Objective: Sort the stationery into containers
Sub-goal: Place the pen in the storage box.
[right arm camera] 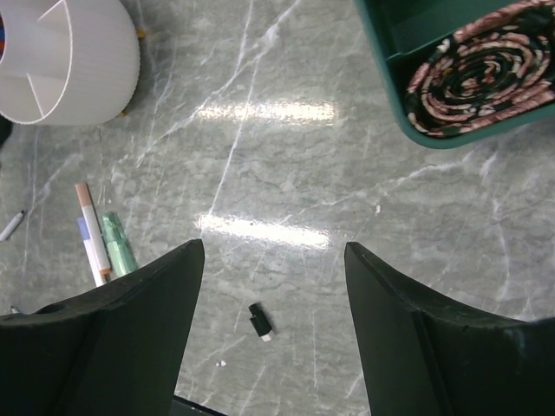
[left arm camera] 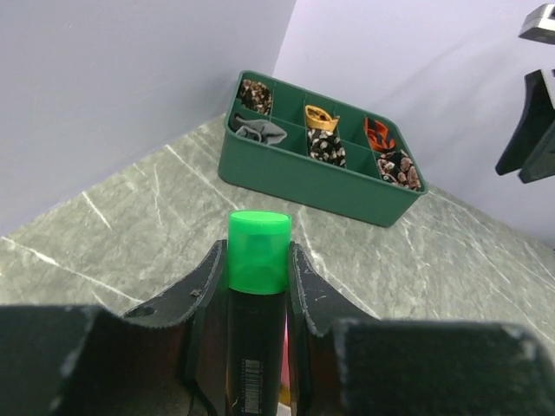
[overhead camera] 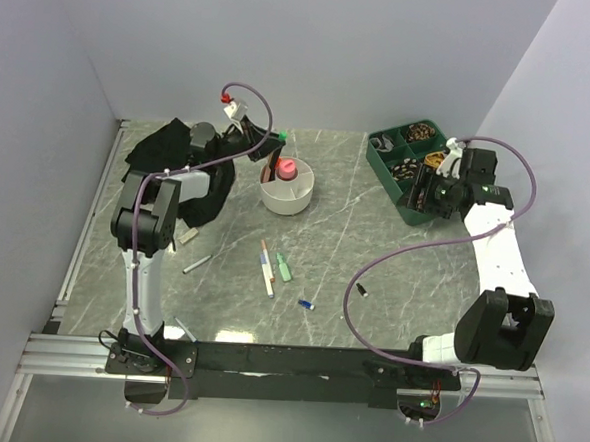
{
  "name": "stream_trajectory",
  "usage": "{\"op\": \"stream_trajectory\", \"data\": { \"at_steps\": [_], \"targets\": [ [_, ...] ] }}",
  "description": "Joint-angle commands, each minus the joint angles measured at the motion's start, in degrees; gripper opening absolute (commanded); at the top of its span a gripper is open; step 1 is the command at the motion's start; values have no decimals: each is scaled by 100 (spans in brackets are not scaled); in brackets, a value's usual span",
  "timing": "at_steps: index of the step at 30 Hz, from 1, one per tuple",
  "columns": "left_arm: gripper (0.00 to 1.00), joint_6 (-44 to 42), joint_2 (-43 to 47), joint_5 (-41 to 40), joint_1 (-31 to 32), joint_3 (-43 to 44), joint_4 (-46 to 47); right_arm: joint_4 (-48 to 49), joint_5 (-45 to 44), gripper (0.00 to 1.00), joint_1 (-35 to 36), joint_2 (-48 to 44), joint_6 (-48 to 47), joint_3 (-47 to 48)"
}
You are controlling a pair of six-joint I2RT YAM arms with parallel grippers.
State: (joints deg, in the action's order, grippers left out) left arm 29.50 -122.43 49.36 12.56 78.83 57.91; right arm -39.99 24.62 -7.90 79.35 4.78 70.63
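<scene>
The left pincer (left arm camera: 257, 276) pinches a green-capped highlighter (left arm camera: 258, 247) near the white bowl (overhead camera: 286, 204), upper centre of the overhead frame. The right pincer (right arm camera: 273, 251) stands spread above the bench (right arm camera: 286, 165), a black piece (right arm camera: 260, 321) beneath.

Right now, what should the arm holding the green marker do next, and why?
Probably move the marker over the white bowl, then let go. The left gripper is shut on the marker, close beside the bowl, and a pink-capped bottle stands in the bowl.

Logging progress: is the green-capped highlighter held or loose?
Held: the left pincer has its fingers clamped on the highlighter from both sides.
</scene>
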Motion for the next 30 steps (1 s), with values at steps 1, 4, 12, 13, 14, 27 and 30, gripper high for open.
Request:
{"op": "stream_trajectory", "data": {
  "at_steps": [1, 4, 12, 13, 14, 27, 30],
  "targets": [
    [1, 47, -167, -146, -16, 1, 362, 61, -36, 74, 157, -7, -100, 179],
    [1, 56, -263, -190, -16, 19, 344, 79, -45, 74, 227, -7, -91, 127],
    [1, -14, -123, -138, -16, -508, 388, 149, 16, 74, 263, -7, -65, 47],
    [1, -40, -80, -120, -16, -570, 388, 158, 16, 74, 263, -7, -47, 4],
    [1, -67, -44, -111, -16, -701, 388, 184, 42, 74, 263, 1, -38, -14],
    [24, -383, 466, 178, -25, -1405, 300, 263, 139, 74, 342, 63, 32, -14],
    [32, -409, 641, 336, -25, -1440, 335, 290, 174, 74, 377, 45, 59, -58]
  ]
}}
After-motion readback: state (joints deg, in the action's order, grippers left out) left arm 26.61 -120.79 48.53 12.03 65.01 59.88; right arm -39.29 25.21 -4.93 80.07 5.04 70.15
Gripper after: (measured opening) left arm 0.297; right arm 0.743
